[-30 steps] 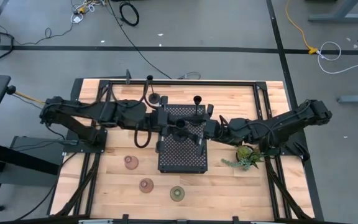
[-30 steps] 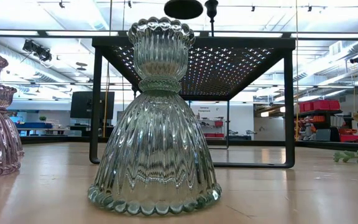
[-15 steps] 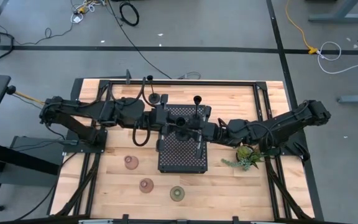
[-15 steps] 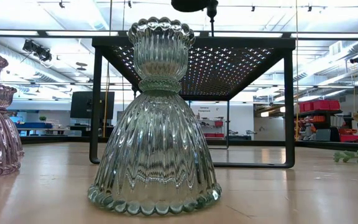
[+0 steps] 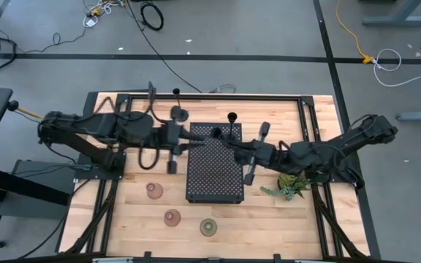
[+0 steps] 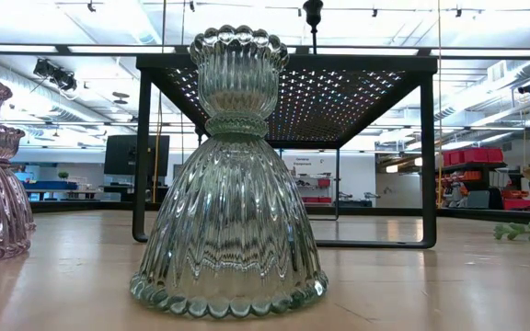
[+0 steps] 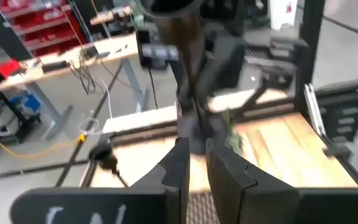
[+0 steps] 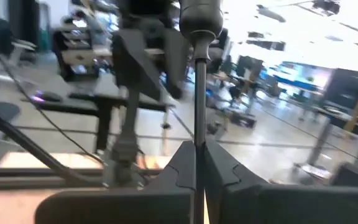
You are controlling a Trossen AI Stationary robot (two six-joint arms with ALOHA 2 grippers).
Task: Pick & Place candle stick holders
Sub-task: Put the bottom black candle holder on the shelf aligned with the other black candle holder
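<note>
1. Right wrist view: the right gripper (image 8: 197, 149) has its fingers pressed together on the thin stem of a black holder (image 8: 198, 81). The knob sits well above the pinch, and the base below isn't visible.
2. From the high view, that holder is at the far end of the tray (image 5: 214, 183), right at the gripper tip. The low view doesn't show it, so I can't tell if the base is resting on the tray or lifted.
3. The left gripper (image 5: 192, 136) is just across from the right one, tip to tip, over the tray's edge. There's something dark at its tip, but I can't tell if it's gripping anything.
4. My guess on handling: the holder is stiff metal, light and top-skinny. A stem grip is fine, but it could swing or twist in the pinch, so holding low near the base would be steadier.
5. The glass cups (image 5: 154, 191) are well off to the near side of both grippers. They look heavy, slick and breakable, so I'd grab them at the narrow neck.
</note>
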